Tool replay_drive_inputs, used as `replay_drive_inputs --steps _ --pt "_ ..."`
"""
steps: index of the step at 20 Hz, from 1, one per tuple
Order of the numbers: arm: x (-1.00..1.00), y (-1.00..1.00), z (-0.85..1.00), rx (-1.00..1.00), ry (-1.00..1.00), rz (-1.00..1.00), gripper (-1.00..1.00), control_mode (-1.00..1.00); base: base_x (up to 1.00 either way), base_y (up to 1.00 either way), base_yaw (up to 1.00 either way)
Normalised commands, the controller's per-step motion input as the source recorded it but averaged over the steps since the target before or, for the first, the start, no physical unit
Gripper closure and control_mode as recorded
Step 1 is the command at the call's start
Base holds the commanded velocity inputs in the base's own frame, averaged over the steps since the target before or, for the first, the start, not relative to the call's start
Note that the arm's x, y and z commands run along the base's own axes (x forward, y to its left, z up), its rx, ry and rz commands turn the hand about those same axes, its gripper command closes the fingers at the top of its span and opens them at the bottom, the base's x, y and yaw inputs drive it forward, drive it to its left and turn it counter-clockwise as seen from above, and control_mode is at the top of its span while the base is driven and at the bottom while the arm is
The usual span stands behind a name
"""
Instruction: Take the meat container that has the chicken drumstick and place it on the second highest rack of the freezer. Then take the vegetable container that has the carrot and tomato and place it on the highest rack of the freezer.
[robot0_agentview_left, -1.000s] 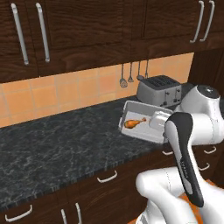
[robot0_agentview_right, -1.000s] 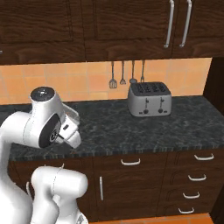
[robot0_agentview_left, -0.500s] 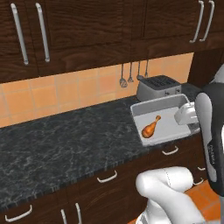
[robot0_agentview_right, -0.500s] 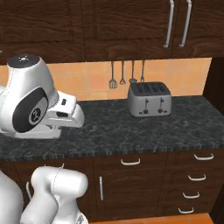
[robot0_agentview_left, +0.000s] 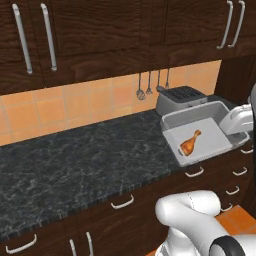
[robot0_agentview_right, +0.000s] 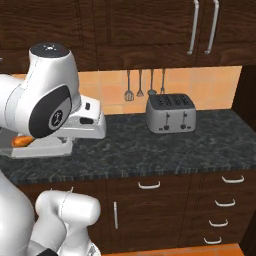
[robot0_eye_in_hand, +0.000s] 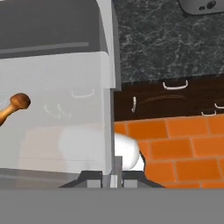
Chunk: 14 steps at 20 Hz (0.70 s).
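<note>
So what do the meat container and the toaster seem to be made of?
The meat container looks like clear plastic with a pale grey tint: in the hand view, drawer handles and orange floor tiles show through its wall. The toaster looks like brushed metal, silver-grey with a soft sheen and dark slots on top. Both are rendered, so this is a guess.

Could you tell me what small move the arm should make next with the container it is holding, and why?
Probably keep carrying it level toward the freezer. The gripper is clamped on the wall of the meat container, which hangs clear of the counter with the chicken drumstick lying loose inside, so tilting could slide it.
</note>
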Motion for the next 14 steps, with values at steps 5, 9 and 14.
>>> replay_drive_inputs --steps 5,9,14 --pt "0.00 0.00 0.00 0.00 0.00 0.00 1.00 1.00 -0.33 -0.21 0.00" --pt "0.00 0.00 0.00 0.00 0.00 0.00 1.00 1.00 -0.98 -0.61 -0.08" --pt "0.00 0.00 0.00 0.00 0.00 0.00 1.00 1.00 -0.33 -0.52 -0.43"
